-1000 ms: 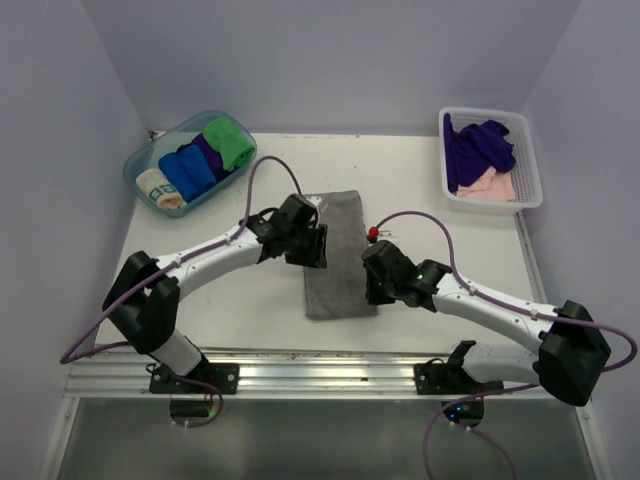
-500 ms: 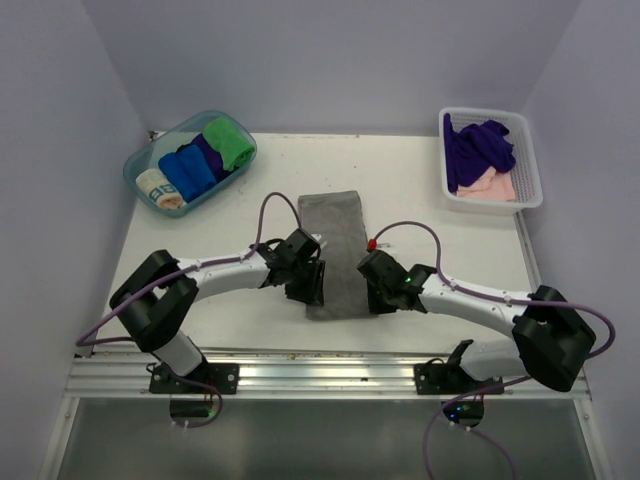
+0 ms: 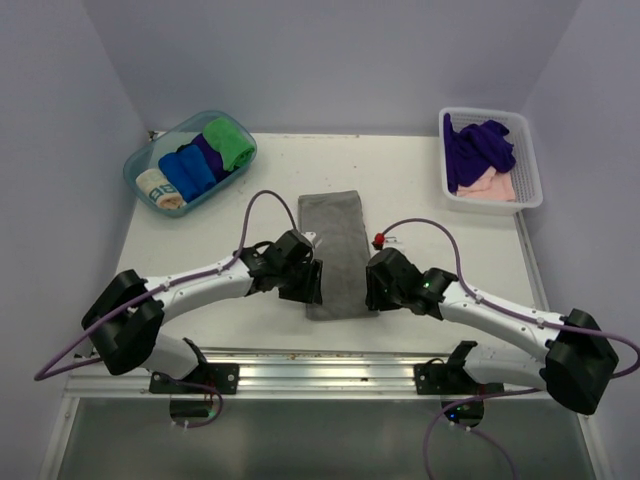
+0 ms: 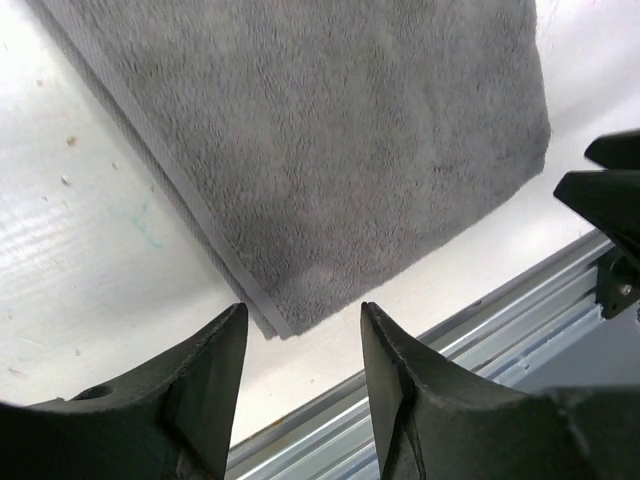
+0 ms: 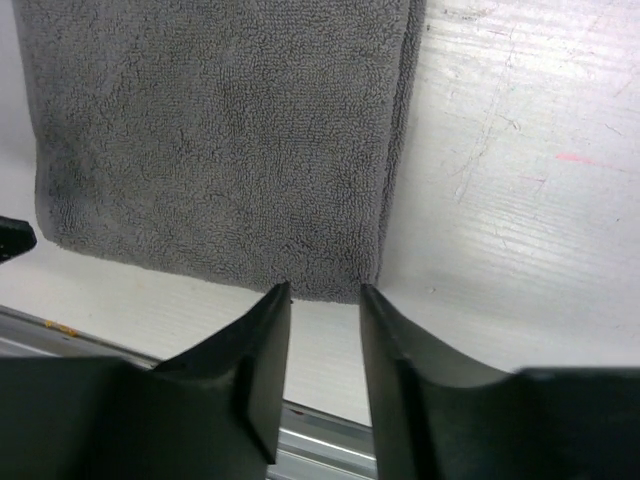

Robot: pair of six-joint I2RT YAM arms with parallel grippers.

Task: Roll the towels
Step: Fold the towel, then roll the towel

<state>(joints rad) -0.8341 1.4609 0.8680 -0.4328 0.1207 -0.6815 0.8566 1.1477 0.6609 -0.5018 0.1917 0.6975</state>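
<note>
The left arm has drawn back toward its base since the earlier view. The left gripper (image 3: 308, 283) has come down from the middle of the grey towel (image 3: 335, 250) to its near left corner, and the right gripper (image 3: 377, 287), shut a second ago, now stands with its jaws parted at the near right corner. The towel lies flat on the table (image 3: 440, 200) as a long folded strip, with its short end toward the arms and squarer than before. In the left wrist view the corner sits just between the open fingers (image 4: 215, 370), not clamped. In the right wrist view the hem lies at the fingertips (image 5: 270, 330), also unclamped. Neither pincer holds anything. Judgement: the strip is laid out and both grippers are posted to take up the near edge, so rolling of this piece has not begun. Both forearms run low and nearly level, wrists angled inward. The purple towel (image 3: 480, 150) and pink towel (image 3: 490, 185) remain in the white basket (image 3: 530, 170). Rolled cloths (image 3: 195, 165) sit in the blue tub (image 3: 140, 165).
</note>
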